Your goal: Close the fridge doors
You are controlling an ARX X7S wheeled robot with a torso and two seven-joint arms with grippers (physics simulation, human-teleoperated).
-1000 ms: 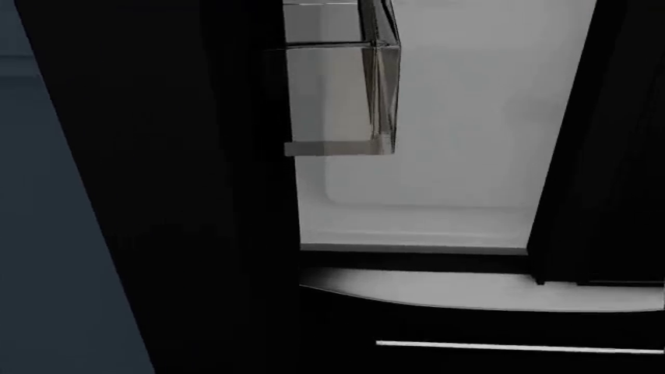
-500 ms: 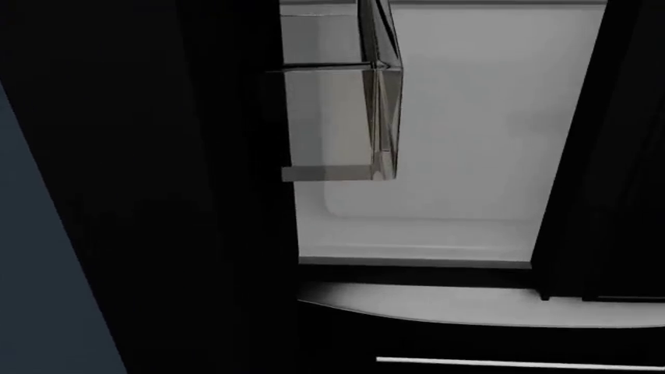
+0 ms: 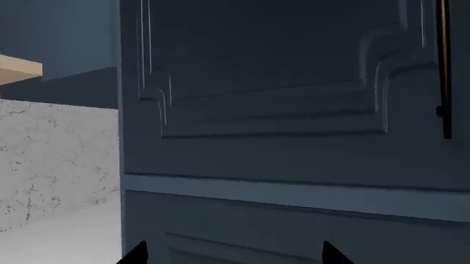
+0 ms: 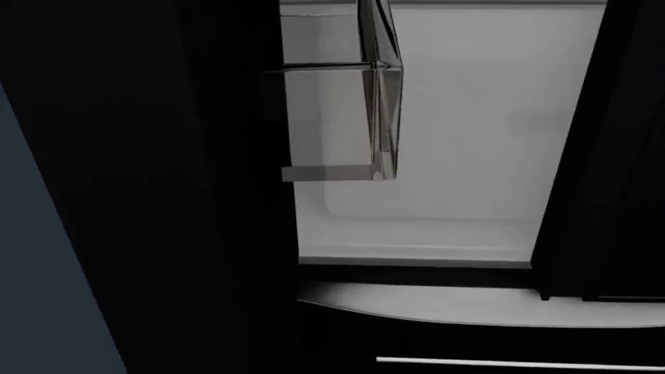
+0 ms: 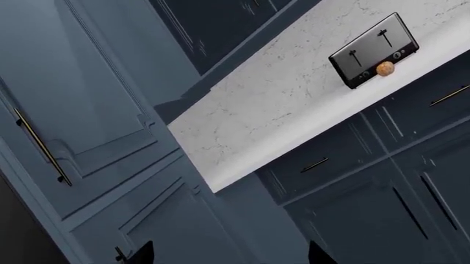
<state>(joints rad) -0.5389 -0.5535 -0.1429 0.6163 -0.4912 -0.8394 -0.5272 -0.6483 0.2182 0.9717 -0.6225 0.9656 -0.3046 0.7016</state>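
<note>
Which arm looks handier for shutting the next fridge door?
Probably left: the left fridge door stands open, filling the head view's left, on that arm's side. Neither wrist camera faces a fridge door yet.

Blue-grey panelled cabinets (image 5: 103,104) lined the room, one with a slim brass handle (image 5: 42,146). A pale speckled stone bench (image 5: 294,110) ran between upper and lower cupboards and carried a dark toaster (image 5: 373,50). The lighting was dim and even.

Head camera looks down, close, into the open fridge (image 4: 457,156); wrist cameras face cabinets (image 3: 294,110).
</note>
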